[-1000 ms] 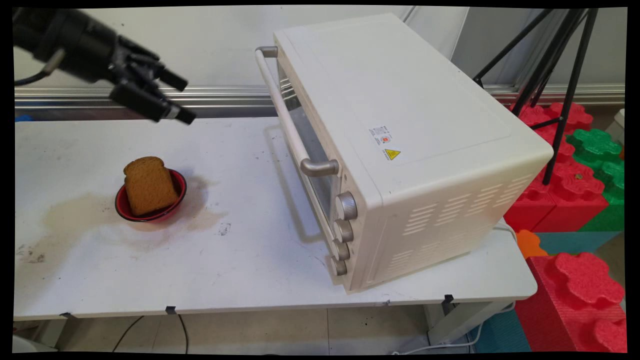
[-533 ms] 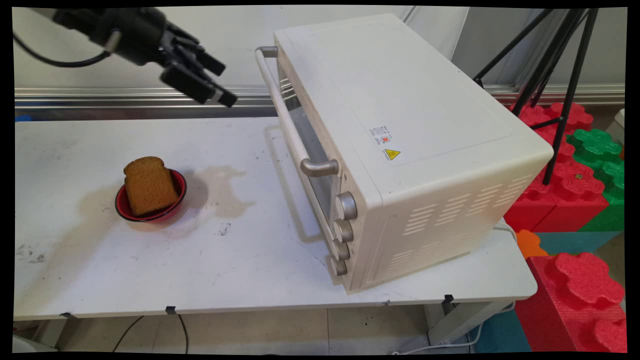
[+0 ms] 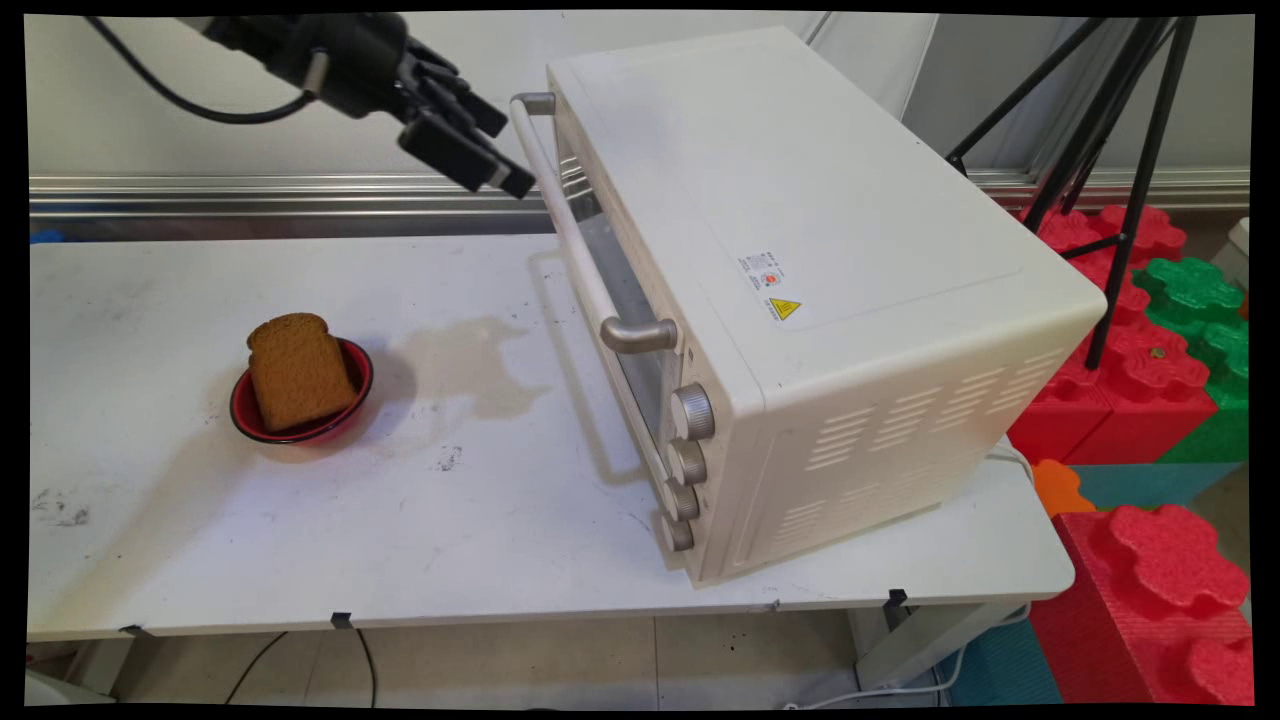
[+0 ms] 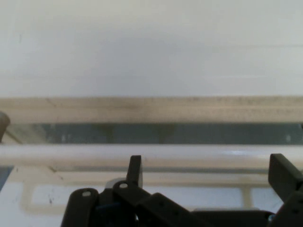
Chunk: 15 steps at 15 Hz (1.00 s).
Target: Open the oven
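Black two-finger gripper (image 4: 208, 168) rising from 6 o'clock, fingers (image 4: 135, 169) spread wide apart, long cream cylindrical handle bar (image 4: 151, 155) running from 9 to 3 o'clock just beyond the fingertips, dark glass door strip (image 4: 156, 133) behind it, white oven top (image 4: 151, 47) toward 12 o'clock

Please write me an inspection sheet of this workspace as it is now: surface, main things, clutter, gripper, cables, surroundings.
Surface: white table, with scuffs and a faint stain beside the bowl.
Main things: white toaster oven on the table's right part, door shut, bar handle across the door, four knobs below it. Slice of brown bread leaning in a red bowl.
Clutter: nothing seen.
Gripper: black gripper raised at the handle's far end, fingers open, handle lying across the hand view in front of them.
Cables: black cable hanging from the arm; cords under the table.
Surroundings: black tripod, red and green foam blocks on the right.
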Tool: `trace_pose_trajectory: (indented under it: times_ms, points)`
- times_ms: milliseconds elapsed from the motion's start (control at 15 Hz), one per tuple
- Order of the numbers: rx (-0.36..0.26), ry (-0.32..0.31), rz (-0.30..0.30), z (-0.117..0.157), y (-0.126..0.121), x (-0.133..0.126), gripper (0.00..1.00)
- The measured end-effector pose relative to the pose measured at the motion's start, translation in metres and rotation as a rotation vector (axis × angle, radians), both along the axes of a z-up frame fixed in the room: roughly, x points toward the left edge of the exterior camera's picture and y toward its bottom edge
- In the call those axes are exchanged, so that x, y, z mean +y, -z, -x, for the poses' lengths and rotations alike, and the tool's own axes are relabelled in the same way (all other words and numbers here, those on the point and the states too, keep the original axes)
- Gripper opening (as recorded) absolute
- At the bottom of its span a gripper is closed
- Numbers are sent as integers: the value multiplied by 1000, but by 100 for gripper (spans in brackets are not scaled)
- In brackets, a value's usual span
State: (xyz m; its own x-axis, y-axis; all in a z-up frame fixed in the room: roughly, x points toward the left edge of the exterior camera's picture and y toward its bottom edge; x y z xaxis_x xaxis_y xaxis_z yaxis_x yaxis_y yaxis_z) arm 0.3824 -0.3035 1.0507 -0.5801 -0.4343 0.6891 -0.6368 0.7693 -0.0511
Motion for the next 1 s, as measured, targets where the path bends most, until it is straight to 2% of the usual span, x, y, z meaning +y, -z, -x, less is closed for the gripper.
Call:
trace_pose_trajectory:
  times_ms: [133,200,1000]
  points:
    - [5,5,9,7,3,-8,100]
    - [7,8,13,10,4,-11,0]
    - [14,11,11,34,25,-34,0]
